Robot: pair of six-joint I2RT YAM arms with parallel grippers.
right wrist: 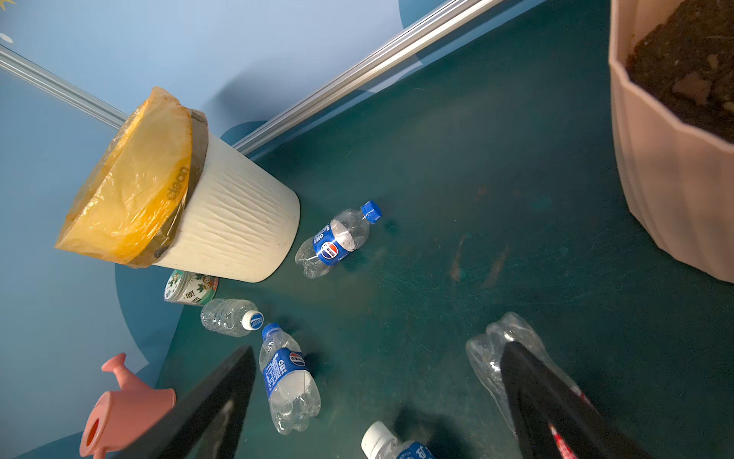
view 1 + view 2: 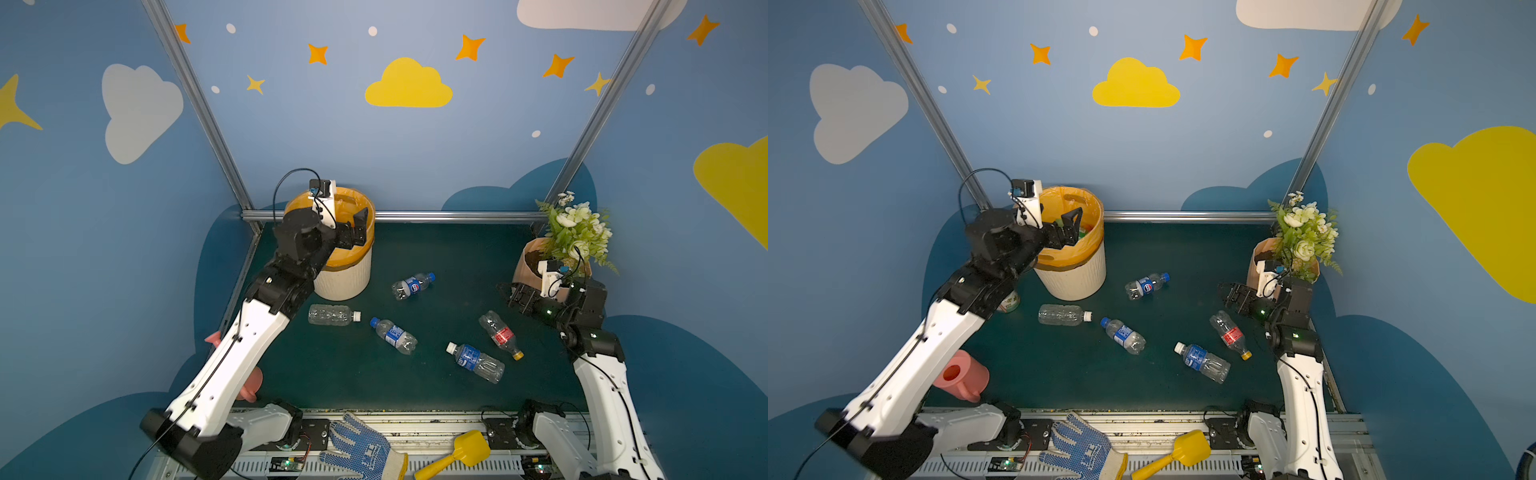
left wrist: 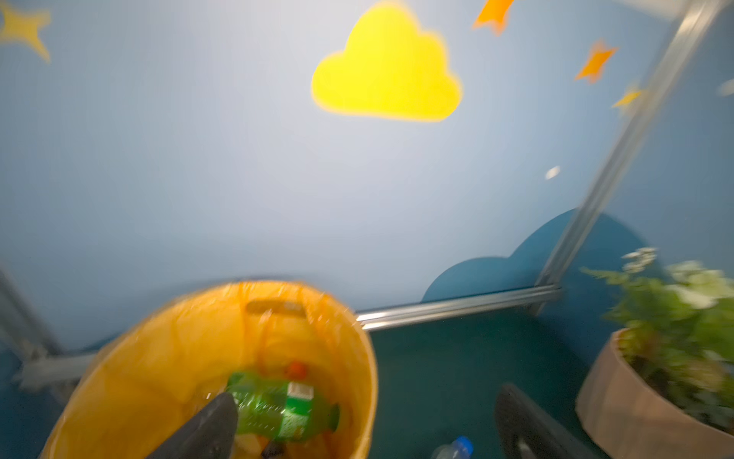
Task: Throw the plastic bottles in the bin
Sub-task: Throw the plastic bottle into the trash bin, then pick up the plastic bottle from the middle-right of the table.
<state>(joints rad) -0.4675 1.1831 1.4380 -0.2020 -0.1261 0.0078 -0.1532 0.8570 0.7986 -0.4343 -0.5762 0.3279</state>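
Your left gripper (image 2: pixel 1073 228) hung spread over the bin (image 2: pixel 1075 282), a green bottle (image 3: pixel 282 413) inside, so I think your spread right gripper (image 2: pixel 505 296) had to grab the red bottle (image 2: pixel 500 334) next.

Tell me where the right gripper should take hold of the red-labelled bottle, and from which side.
Probably across the labelled middle of the red-labelled bottle, coming straight down from above with the right gripper. It lies flat on its side, body straight there, while the neck tapers toward the yellow cap; the open jaws should straddle it crosswise.

Bare mat (image 2: pixel 340 374) among scattered plastic bottles (image 2: pixel 395 336)
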